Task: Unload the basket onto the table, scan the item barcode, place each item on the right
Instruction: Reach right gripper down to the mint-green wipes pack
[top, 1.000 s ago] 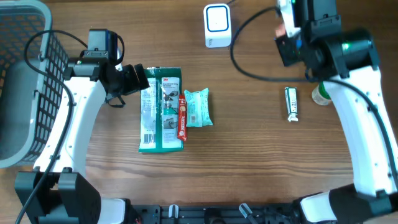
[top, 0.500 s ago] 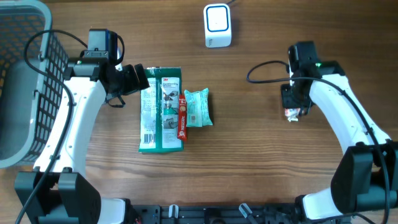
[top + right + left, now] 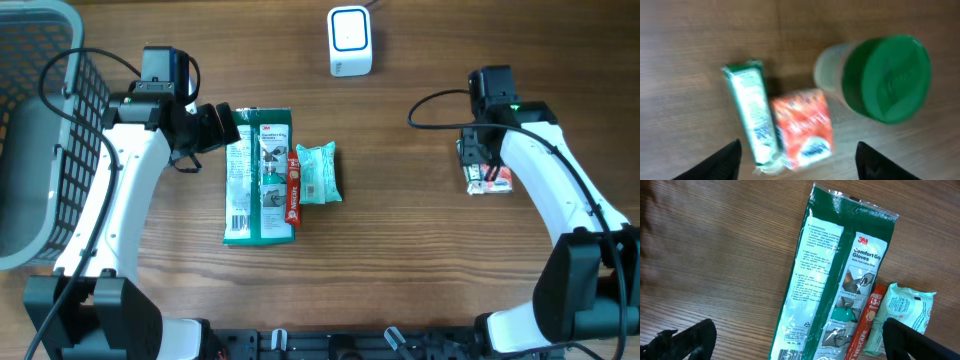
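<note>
I'm hovering the right pincer [image 3: 802,161], apart like the left pincer [image 3: 800,340], over a small red rectangular plastic-wrapped packet [image 3: 802,127], likely light and crushable, best pinched widthwise.

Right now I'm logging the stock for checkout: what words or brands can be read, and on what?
"NESCAFE": red sachet.
"3M": green glove pack.
"Comfort Grip Gloves": same pack.
Too small: its fine print, pale green packet.
Blurred: green tube, red packet, green-lidded jar.
</note>
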### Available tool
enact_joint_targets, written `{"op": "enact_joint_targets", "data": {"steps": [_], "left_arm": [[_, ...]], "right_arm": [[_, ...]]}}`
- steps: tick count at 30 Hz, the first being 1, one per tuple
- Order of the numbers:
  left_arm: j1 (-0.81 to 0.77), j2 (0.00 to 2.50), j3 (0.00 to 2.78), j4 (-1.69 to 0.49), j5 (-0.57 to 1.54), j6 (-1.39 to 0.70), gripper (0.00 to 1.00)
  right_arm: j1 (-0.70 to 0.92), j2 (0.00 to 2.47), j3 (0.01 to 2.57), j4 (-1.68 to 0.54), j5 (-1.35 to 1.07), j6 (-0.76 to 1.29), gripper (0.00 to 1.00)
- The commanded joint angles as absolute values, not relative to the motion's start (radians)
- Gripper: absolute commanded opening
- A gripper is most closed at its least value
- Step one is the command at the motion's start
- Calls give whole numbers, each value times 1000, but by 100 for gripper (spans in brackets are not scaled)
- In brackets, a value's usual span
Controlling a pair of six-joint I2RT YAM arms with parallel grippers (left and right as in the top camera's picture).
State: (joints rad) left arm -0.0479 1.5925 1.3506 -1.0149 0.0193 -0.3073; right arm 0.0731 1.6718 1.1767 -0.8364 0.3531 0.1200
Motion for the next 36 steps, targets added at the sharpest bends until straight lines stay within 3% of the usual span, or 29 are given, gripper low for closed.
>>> {"op": "enact_joint_targets", "data": {"steps": [1,6,9,15,20,22,25,36], "left_arm": [[-50,1594,1359,-1015,6,-292,100],[-50,1594,1359,-1015,6,-292,100],[-50,1594,1359,-1015,6,-292,100],[-50,1594,1359,-1015,6,-292,100],[-50,1594,1359,-1015,6,-292,100],[-50,1594,1359,-1015,6,-292,100],[-50,1594,1359,-1015,6,-292,100],[-50,1594,1359,-1015,6,-292,100]], "right_arm": [[73,1665,1182,-750,51,132,75],[108,1663,1205,-662,-432,81,65],[160,1663,1204,-599,-611,84,64],[374,1694,1202,-501,-389,172,64],[514,1785,1202,-383,-256,212,55],[552,1828,1202,-342,-192,212,56],[587,1895,1202,-290,-102,212,63],[568,1883,1204,-494,136,326,63]]}}
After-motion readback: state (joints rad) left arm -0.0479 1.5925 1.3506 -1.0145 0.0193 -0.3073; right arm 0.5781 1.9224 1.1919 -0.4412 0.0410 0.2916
